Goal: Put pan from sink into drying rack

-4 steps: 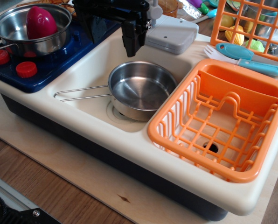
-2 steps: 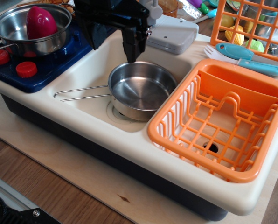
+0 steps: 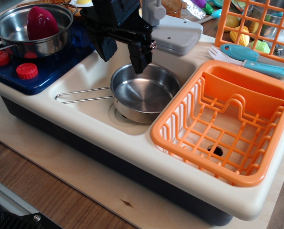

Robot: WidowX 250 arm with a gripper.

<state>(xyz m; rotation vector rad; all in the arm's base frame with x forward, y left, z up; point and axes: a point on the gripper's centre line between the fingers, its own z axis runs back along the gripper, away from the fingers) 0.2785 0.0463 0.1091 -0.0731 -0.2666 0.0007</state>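
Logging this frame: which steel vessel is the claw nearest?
The shallow pan in the sink, directly under the claw; the deeper pot holds a red object.

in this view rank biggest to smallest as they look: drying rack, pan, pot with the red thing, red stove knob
1. drying rack, though nearest the camera
2-3. pan bowl and pot look alike; the pot sits farther back, so unranked
4. red stove knob

wooden table (image 3: 61,195) carries the cream toy sink unit (image 3: 132,148).
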